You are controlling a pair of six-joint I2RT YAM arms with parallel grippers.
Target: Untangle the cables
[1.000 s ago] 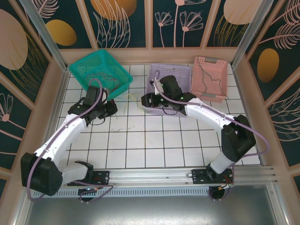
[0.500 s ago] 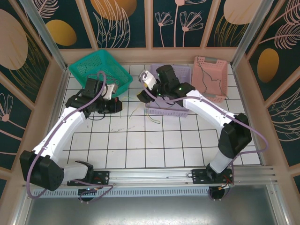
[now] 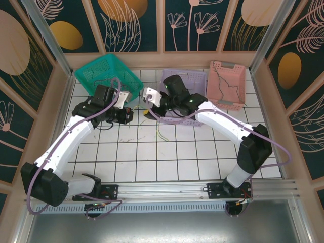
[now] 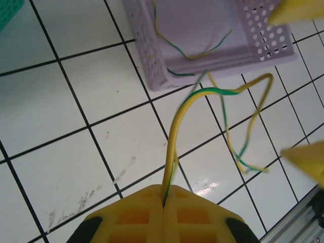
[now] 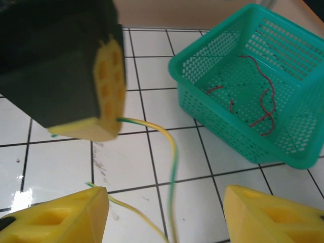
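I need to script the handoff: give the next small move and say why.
Probably close the right tool on the yellow-green cable. Its jaws stand open with that cable hanging between them, while the shut left tool pinches the same cable, whose far part trails into the purple basket. A second grip should let the arms draw it free.

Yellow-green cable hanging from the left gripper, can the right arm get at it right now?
Probably yes: the right gripper is open, and the yellow-green cable appears to run down between its fingers, with nothing blocking.

top: high overhead, whole table (image 3: 152, 152) | wrists: close, facing down | all share: yellow-green cable (image 4: 174, 129)
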